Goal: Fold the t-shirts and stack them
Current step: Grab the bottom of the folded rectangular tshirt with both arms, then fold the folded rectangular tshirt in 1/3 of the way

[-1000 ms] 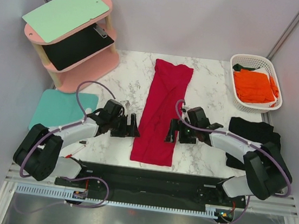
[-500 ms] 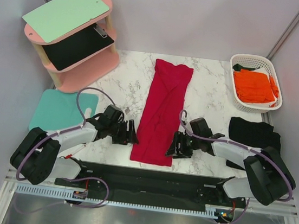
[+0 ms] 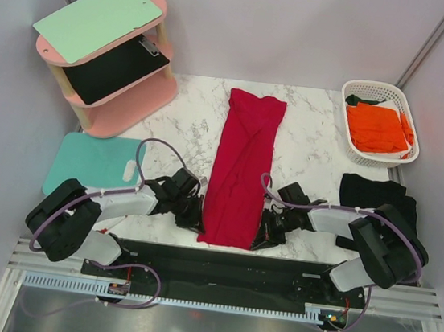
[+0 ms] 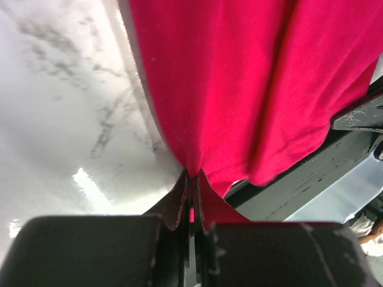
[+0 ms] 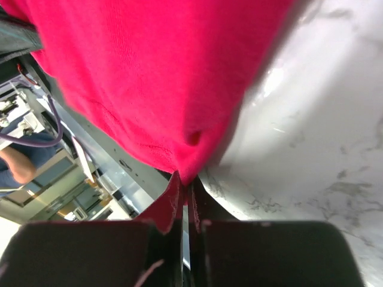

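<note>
Having slid to the frame's lower centre, the left gripper (image 3: 194,218) and right gripper (image 3: 265,238) now clench the near hem corners of the crimson t-shirt (image 3: 243,160), seemingly ready to fold.

we see a plain crimson red t-shirt (image 3: 242,168), and a white marble table (image 3: 306,144) veined in grey. the t-shirt in the basket (image 3: 377,127) is bright orange, and the basket (image 3: 359,90) is white with a lattice pattern. the third t-shirt (image 3: 372,197) is plain black. the mat (image 3: 88,164) is teal and the board (image 3: 98,20) is mint green. the shelf (image 3: 132,102) is pink with pale wooden posts, and the slab (image 3: 112,67) on its lower level is black. the left gripper (image 4: 190,200) and right gripper (image 5: 182,200) are black, and the cables (image 3: 156,143) are purple.
</note>
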You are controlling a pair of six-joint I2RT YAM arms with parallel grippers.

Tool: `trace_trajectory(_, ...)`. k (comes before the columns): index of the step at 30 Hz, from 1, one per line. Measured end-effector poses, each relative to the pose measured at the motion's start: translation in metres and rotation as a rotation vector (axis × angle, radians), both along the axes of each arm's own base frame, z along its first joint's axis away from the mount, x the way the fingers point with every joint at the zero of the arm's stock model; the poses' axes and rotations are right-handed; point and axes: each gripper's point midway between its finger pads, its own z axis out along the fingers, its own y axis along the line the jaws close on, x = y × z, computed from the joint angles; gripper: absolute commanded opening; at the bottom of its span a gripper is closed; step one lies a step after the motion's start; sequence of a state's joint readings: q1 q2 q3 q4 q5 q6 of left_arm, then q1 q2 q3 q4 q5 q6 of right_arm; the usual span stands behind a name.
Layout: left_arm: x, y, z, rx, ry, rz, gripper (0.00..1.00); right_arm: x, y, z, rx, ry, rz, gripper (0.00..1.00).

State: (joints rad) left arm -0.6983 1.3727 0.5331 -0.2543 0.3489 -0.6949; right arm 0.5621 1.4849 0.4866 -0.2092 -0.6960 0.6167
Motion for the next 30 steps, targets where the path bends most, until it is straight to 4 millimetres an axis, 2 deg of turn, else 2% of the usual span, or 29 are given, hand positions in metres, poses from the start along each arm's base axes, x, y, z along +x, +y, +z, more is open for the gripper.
trace_trajectory(2,-0.002,-0.005,0.001,0.007,0.004,-0.019,0.02,-0.005,0.001,-0.001,0.007,0.028,0.004,0.0)
trace_trajectory(7,-0.004,-0.006,0.003,0.046,0.004,-0.035,0.02,-0.001,-0.001,0.001,-0.009,-0.012,0.0,0.0)
trace_trajectory(10,-0.001,-0.003,0.006,0.074,-0.001,-0.027,0.02,0.011,-0.004,0.009,-0.035,-0.1,-0.018,0.0)
trace_trajectory(15,0.014,-0.007,0.026,0.078,-0.058,-0.013,0.02,0.051,0.002,0.048,-0.022,-0.33,-0.073,0.0)
trace_trajectory(19,0.037,-0.019,0.05,0.055,-0.129,0.001,0.02,0.08,0.001,0.067,-0.048,-0.465,-0.115,0.0)
trace_trajectory(23,0.071,-0.035,0.077,0.022,-0.205,0.02,0.02,0.102,-0.005,0.069,-0.11,-0.543,-0.152,0.0)
trace_trajectory(26,0.099,-0.039,0.088,0.023,-0.248,0.046,0.02,0.122,-0.011,0.068,-0.164,-0.591,-0.189,0.0)
trace_trajectory(30,0.133,-0.036,0.094,0.039,-0.281,0.087,0.02,0.154,-0.024,0.072,-0.213,-0.655,-0.258,0.0)
